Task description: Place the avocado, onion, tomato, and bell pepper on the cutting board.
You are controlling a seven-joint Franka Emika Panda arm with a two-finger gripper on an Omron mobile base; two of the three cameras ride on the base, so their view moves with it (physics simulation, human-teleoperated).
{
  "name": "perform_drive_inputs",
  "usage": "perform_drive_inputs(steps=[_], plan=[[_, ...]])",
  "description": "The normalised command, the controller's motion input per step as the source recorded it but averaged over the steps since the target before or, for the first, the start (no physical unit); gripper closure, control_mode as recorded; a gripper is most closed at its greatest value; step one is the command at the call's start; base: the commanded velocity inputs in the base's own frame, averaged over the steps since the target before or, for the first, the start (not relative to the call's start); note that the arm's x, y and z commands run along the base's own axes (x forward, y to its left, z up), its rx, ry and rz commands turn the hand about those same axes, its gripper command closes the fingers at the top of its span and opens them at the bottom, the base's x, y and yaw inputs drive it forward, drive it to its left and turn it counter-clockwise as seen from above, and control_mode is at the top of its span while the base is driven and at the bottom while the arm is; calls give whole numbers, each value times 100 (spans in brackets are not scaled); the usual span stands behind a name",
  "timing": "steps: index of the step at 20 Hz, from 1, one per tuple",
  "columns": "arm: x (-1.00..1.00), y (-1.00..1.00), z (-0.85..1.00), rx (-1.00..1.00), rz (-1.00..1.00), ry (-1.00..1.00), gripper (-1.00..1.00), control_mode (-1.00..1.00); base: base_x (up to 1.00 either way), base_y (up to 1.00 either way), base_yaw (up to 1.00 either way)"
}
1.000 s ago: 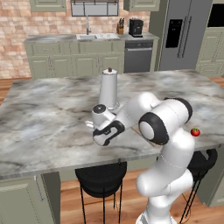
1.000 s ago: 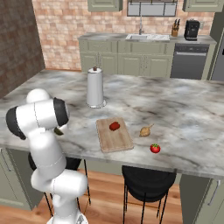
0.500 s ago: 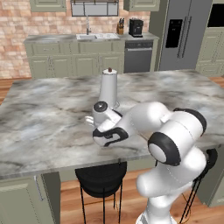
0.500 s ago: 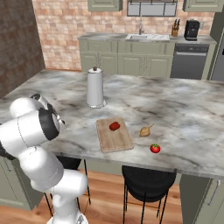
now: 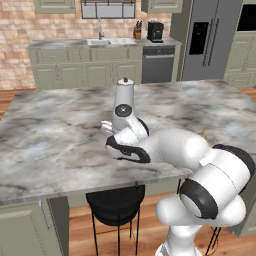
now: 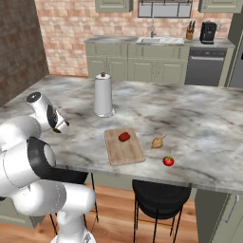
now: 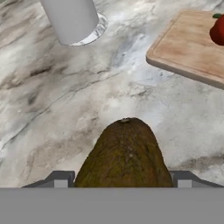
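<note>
Left base view: the pincer (image 5: 111, 134) hangs low over the bench (image 5: 45, 140), toward its near edge, just in front of the paper towel roll (image 5: 124, 100). What sits between the fingers is hidden here by the hand.

Right base view: the cutting board (image 6: 124, 146) lies near the front edge of the bench with the bell pepper (image 6: 124, 136) already on it; the onion (image 6: 158, 141) and tomato (image 6: 168, 161) rest on bare marble beyond its right side. The arm's wrist sits well to the board's left, so the carry risks clipping the roll.

Hand view: the pincer holds the avocado (image 7: 126, 157), half-wide around it. Its long axis runs crosswise between the fingers, its ends sticking out on either side of them. Held on rounded flanks, it could slip out during a swing, or roll off the board's corner when released.
</note>
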Motion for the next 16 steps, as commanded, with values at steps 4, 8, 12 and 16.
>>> perform_drive_inputs(steps=[4, 8, 12, 16], plan=[[-27, -33, 49, 4, 0, -4, 100, -100, 0, 0, 0], [-24, -41, 37, 4, 0, -1, 100, -100, 0, 0, 0], [-18, -47, 35, 6, 0, 0, 100, -100, 0, 0, 0], [-22, -49, 37, 6, 0, 0, 100, -100, 0, 0, 0]])
